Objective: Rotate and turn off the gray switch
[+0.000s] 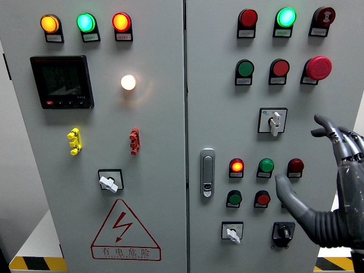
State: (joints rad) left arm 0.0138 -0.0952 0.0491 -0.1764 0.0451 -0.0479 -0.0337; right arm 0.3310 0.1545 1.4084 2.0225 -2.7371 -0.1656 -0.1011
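Gray switch (274,121) near right door's middle looks stiff; pinch its small lever; right hand (327,187) spread wide, empty.

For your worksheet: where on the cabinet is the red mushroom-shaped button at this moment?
In the head view, the red mushroom button sits on the right door's upper right, just right of a flat red button and above the robot's right hand.

The right hand (333,187) hides 1 button; warning label (125,251) main print readable.
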